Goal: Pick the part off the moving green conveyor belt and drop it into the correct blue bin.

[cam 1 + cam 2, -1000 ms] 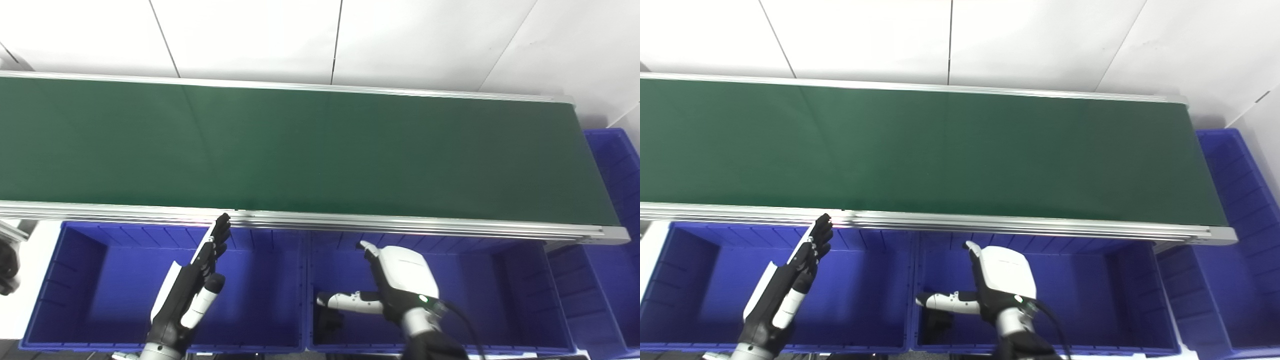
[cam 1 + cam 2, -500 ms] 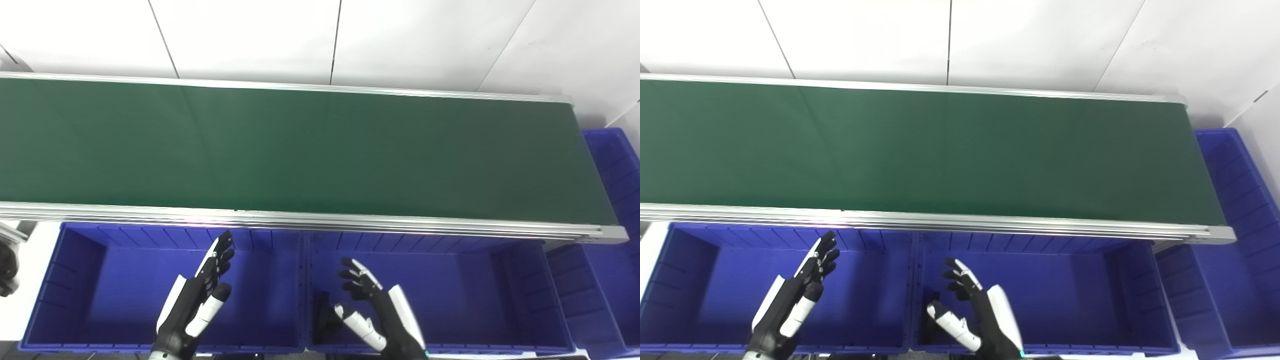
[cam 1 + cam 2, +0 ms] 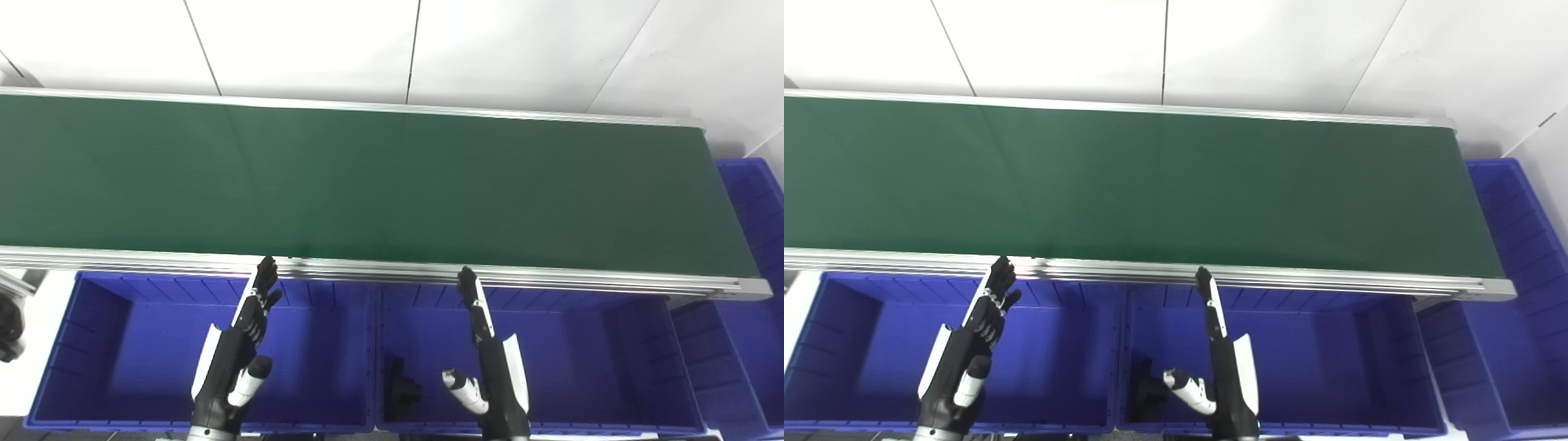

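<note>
- Your right hand (image 3: 493,367), which hung palm-down over the middle blue plastic bin (image 3: 643,367) a second ago, has turned edge-on, fingers straight, apart, holding nothing.
- The small black part (image 3: 401,389) lies on that bin's floor: drop done.
- Your left hand (image 3: 236,355) stays open; the green conveyor belt (image 3: 392,184) is bare.

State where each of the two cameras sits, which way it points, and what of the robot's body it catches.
Left eye view: on the head, looking down and forward over the green conveyor belt and the blue bins; left hand and right hand rise from the bottom edge, both open.
Right eye view: on the head, a little to the right, facing the same way; both hands show again, shifted leftward.
Shared: belt, middle blue bin holding a black part, left blue bin, white wall.
</note>
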You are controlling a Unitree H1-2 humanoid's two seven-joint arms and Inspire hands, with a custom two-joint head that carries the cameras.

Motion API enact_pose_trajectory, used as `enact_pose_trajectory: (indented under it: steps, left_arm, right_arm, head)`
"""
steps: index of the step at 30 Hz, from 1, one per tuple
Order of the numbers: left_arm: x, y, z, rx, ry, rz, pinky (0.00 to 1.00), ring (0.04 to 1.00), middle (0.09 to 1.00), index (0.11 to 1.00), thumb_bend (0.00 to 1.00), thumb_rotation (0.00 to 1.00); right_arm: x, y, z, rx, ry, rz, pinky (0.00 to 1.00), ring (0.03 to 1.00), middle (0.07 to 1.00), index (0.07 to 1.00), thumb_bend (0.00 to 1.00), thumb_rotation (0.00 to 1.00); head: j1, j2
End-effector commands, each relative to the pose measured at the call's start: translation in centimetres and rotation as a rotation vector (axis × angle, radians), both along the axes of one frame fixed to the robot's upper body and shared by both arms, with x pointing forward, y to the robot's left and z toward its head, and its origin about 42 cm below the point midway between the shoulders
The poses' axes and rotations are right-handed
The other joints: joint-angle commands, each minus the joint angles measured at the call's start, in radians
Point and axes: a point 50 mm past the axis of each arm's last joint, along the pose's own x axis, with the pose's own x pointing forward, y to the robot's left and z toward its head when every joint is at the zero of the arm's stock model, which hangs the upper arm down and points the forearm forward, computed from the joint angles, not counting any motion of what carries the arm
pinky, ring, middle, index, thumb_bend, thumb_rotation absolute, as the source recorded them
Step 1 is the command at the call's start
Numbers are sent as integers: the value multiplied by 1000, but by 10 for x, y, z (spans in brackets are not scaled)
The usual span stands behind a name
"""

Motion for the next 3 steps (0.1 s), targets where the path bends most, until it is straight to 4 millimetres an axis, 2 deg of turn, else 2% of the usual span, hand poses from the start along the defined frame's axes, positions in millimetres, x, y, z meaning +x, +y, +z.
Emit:
enact_pose_trajectory:
  steps: [1,3]
  left_arm:
    - [0,-2,7,-9,-57,12,972,1000,1000,1000,965,935]
    - [-1,-2,5,-20,-53,18,949,987,999,1000,950,934]
  right_arm:
    - [3,3,6,21,-76,-10,958,957,967,997,938,1000]
    - [2,4,5,20,-79,-20,975,960,964,995,941,1000]
  head:
    - [-1,-18]
    - [-7,-27]
